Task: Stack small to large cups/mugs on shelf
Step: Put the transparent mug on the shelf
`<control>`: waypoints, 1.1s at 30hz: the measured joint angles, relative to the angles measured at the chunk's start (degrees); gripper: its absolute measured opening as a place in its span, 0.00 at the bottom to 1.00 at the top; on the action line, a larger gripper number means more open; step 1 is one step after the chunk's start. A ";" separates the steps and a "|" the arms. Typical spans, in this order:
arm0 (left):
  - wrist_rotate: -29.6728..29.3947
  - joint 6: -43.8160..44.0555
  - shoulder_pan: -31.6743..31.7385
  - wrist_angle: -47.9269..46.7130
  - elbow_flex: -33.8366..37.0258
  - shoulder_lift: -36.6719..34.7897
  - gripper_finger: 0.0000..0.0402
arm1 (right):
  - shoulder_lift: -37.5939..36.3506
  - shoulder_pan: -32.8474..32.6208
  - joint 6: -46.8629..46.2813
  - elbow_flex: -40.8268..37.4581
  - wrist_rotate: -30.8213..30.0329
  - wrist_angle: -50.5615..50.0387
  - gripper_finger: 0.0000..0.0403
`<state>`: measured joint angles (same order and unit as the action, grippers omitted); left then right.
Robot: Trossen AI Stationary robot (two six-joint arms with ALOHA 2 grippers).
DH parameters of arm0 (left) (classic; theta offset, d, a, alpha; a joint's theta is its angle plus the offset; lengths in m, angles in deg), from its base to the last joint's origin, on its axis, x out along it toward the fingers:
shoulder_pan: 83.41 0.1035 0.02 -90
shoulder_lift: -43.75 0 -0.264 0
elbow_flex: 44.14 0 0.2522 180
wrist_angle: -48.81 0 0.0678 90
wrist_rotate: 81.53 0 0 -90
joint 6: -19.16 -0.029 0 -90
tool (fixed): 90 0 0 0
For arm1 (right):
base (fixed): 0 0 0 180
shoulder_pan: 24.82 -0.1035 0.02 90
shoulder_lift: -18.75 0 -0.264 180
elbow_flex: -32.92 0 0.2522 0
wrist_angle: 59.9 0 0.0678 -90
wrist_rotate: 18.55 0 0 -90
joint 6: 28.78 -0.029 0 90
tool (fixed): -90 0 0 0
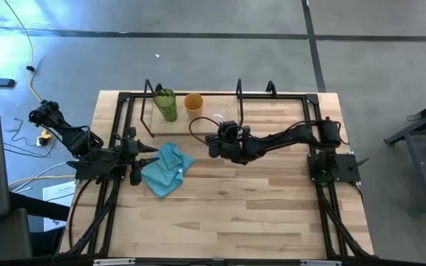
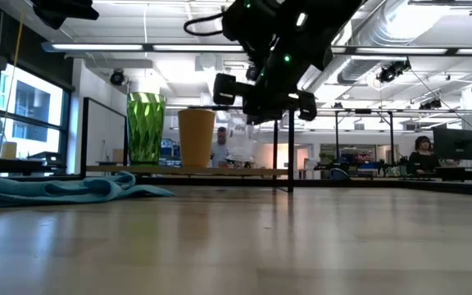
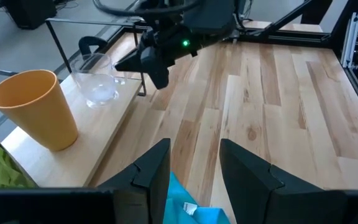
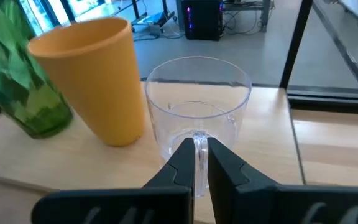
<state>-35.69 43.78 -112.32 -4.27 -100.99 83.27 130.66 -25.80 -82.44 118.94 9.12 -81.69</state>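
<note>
Three cups stand upright in a row on the low light-wood shelf (image 1: pixel 272 107): a tall green tumbler (image 1: pixel 166 105), an orange-tan cup (image 1: pixel 193 103) and a small clear glass cup (image 4: pixel 197 106) with a handle. My right gripper (image 4: pixel 201 155) is at the clear cup, shut on its handle, coming from the table's near side. My left gripper (image 3: pixel 194 174) is open and empty at the table's left, over the light blue cloth (image 1: pixel 167 168). My right gripper pinches the clear cup's handle (image 4: pixel 201 142) between its two fingers. The fingers come roughly level from the table's near side, pointing toward the far edge. The cup stands upright on the shelf board, its open mouth up, next to the orange-tan cup.
The shelf's black wire frame and upright posts (image 1: pixel 239 92) stand around the cups. The light blue cloth lies crumpled on the tabletop at the left (image 2: pixel 56 188). Bare wood tabletop (image 1: pixel 257 207) stretches toward the near edge. People show in the room beyond (image 2: pixel 423 147).
</note>
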 joint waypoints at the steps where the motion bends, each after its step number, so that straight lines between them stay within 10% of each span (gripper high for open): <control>1: 0.00 0.00 0.00 0.01 0.00 -0.02 0.32 | 0.43 0.05 0.03 0.00 0.01 0.27 0.01; 33: 0.00 -0.13 0.00 -1.28 0.00 -0.02 0.32 | 2.37 3.17 6.13 0.01 1.99 3.85 0.01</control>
<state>-35.69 43.65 -112.32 -5.55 -100.99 83.25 133.03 -22.64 -76.30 118.95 11.11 -77.83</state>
